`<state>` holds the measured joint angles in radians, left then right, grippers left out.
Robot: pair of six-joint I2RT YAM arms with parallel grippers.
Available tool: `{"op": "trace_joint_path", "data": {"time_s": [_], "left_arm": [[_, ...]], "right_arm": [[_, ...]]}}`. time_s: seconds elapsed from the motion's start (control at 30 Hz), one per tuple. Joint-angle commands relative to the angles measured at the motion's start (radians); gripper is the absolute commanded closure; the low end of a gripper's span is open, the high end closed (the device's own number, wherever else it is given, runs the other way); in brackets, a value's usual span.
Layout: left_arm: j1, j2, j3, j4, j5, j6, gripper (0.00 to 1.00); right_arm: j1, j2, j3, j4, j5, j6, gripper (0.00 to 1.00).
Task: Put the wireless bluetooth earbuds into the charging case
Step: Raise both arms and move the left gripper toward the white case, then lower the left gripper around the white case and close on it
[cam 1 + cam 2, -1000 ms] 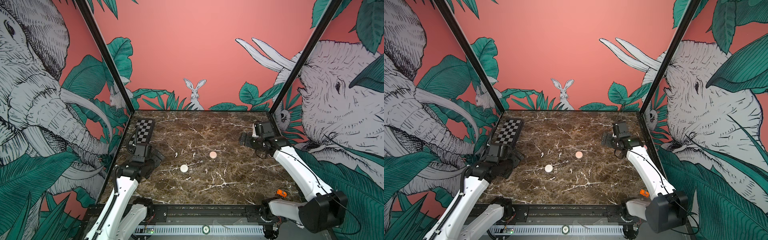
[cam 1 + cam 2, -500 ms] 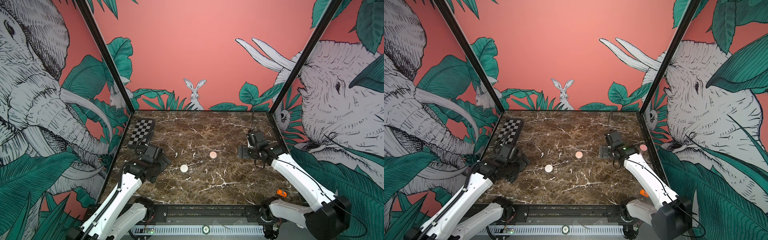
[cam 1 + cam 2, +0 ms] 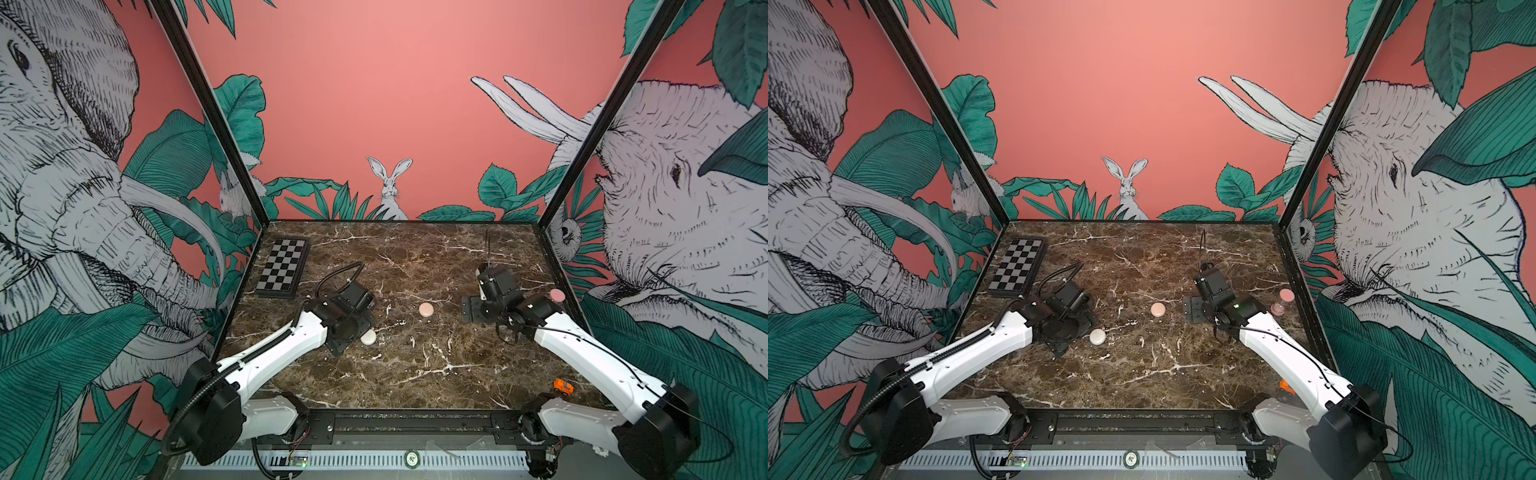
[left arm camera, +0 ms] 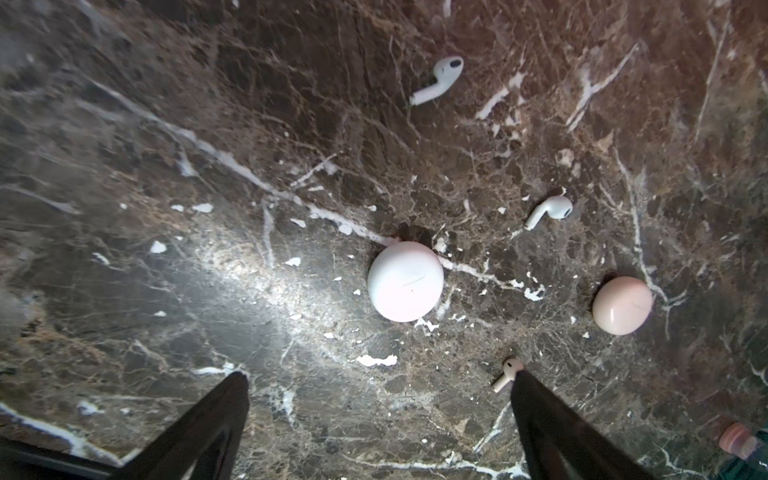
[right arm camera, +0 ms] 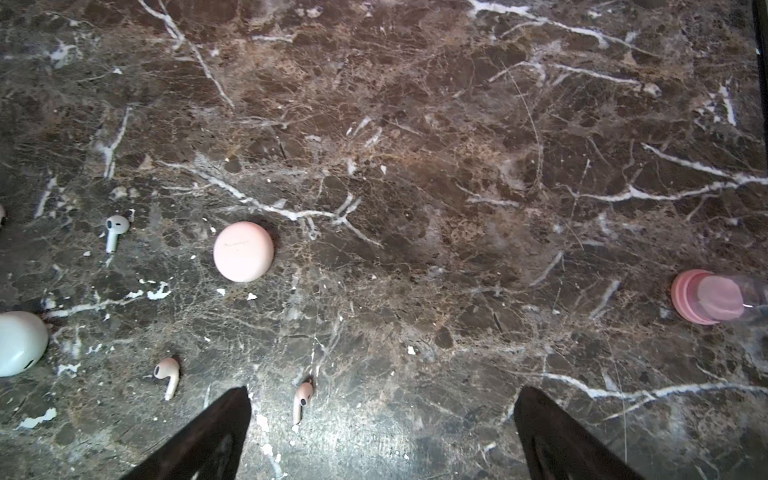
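Veined brown marble tabletop [image 3: 415, 395], coral jungle-mural walls [image 3: 374, 83] enclosed it, left fingers [image 4: 208, 428] and right fingers [image 5: 212, 436] stood spread, empty.

- The centre case [image 3: 426, 309] sits on the table [image 3: 415, 257], about mid-table.
- The second case [image 3: 368, 337] lies left of the centre case and nearer the front, apart from it.
- The left earbud [image 5: 114, 230] lies left of the centre case, about level with it.
- The front-left earbud [image 5: 168, 376] lies before the centre case, slightly left.
- The front-right earbud [image 5: 302, 401] lies before it, slightly right.
- The chessboard [image 3: 282, 269] lies well left of the centre case and behind it.
- The bottle [image 3: 557, 295] is well right of the centre case, at the table's edge.
- The left gripper [image 4: 380, 376] hangs left of the centre case, the right gripper [image 5: 382, 390] right of it.
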<state>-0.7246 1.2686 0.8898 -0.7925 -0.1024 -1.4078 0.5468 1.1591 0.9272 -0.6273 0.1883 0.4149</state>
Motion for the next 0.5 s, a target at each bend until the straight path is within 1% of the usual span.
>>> {"op": "trace_joint_path", "data": {"time_s": [0.0,0.17,0.3,0.47], "left_arm": [[-0.037,0.021,0.022,0.018,-0.036,-0.103,0.01],[-0.047,0.062,-0.004,0.084,-0.030,-0.174,0.01],[-0.045,0.110,-0.015,0.137,-0.017,-0.183,0.01],[-0.037,0.168,0.006,0.131,-0.010,-0.180,0.02]], "right_arm": [[0.012,-0.019,-0.026,0.054,0.036,-0.005,0.02],[0.016,-0.045,-0.060,0.112,0.036,-0.010,0.02],[0.018,-0.037,-0.076,0.143,0.027,-0.006,0.02],[0.019,-0.056,-0.105,0.175,0.058,0.011,0.02]]}}
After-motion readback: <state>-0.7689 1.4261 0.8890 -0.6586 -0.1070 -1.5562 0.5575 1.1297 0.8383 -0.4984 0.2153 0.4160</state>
